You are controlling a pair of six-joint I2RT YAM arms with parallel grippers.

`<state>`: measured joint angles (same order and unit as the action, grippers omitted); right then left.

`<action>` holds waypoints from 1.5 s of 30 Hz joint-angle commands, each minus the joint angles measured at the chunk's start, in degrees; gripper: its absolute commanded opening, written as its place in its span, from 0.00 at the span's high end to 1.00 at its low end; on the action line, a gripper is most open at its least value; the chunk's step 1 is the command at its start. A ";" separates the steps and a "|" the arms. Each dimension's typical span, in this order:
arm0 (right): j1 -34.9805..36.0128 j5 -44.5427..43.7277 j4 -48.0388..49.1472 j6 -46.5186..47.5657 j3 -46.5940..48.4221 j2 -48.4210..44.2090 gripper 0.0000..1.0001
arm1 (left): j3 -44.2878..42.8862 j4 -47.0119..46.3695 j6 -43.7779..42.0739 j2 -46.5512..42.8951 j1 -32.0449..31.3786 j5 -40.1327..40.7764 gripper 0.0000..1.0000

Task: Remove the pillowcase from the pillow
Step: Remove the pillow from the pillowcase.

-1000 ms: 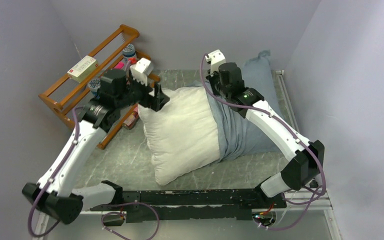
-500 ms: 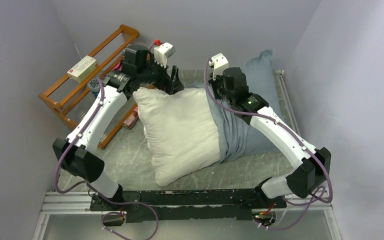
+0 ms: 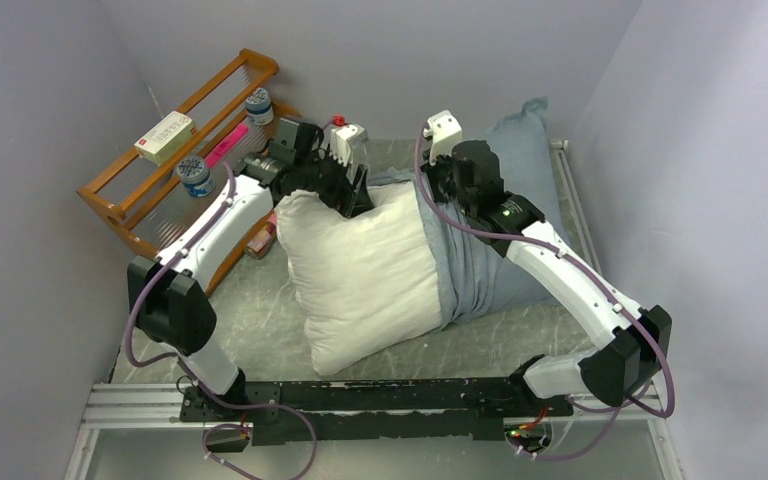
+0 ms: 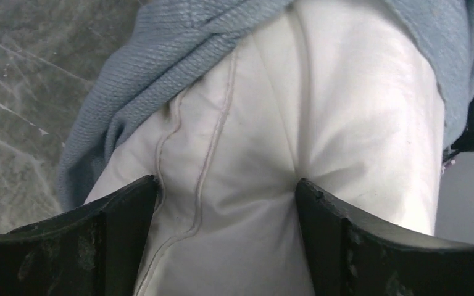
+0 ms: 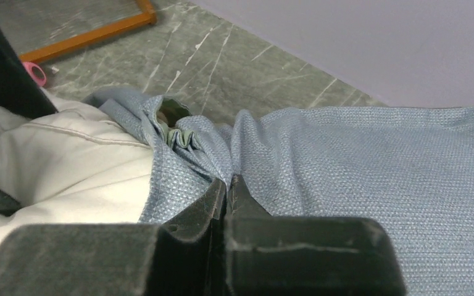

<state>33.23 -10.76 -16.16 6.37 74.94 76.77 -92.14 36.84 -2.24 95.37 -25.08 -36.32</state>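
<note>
The plump white pillow (image 3: 360,270) lies mid-table, its right part still inside the blue-grey pillowcase (image 3: 495,250). My left gripper (image 3: 348,196) sits on the pillow's far edge. In the left wrist view it (image 4: 225,191) stands open, both fingers (image 4: 123,216) pressed into the white pillow (image 4: 321,105), a seamed bulge between them, with the pillowcase (image 4: 160,55) bunched just beyond. My right gripper (image 3: 436,188) is at the pillowcase's mouth. Seen from the right wrist, it (image 5: 228,182) is shut on a fold of the pillowcase (image 5: 358,160), whose green edge (image 5: 182,137) peeks out.
A wooden rack (image 3: 125,195) stands at the far left with a white box (image 3: 165,137), two jars (image 3: 197,175) and a pink item (image 3: 225,143). Walls close in on the left, back and right. The arms' base rail (image 3: 380,395) runs along the near edge.
My left arm swung right along the pillow's far edge and came down on it, fingers wide. My right gripper, still shut on the pillowcase, barely moved.
</note>
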 commanded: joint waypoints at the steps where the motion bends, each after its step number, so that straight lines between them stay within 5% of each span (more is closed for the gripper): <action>1: -0.07 -1.76 7.45 0.30 0.83 -2.80 1.00 | 3.42 -0.19 -2.07 -6.16 -2.27 -7.66 0.16; 4: -0.05 -1.94 7.51 0.39 0.91 -2.45 1.00 | 5.19 0.17 -2.48 -8.26 -3.94 -8.74 0.32; 12: -0.10 -3.97 7.73 1.10 1.15 -2.58 1.00 | 7.79 -2.38 1.14 -16.45 -5.13 -6.76 0.93; 29: -5.99 -14.66 4.56 1.55 11.04 2.77 1.00 | 9.15 -0.04 5.19 -29.18 -5.15 10.06 0.95; 37: -9.01 -8.61 1.22 -1.92 16.91 9.64 1.00 | 14.30 0.62 6.75 -28.60 -4.98 28.56 0.95; 45: -8.99 1.09 5.19 -3.84 11.91 16.43 1.00 | 23.35 -4.17 9.96 -26.12 -2.88 36.02 0.95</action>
<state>27.86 -6.96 -20.64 2.79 88.01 92.27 -71.24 31.00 5.41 69.69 -29.65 -7.84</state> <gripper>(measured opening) 0.013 0.079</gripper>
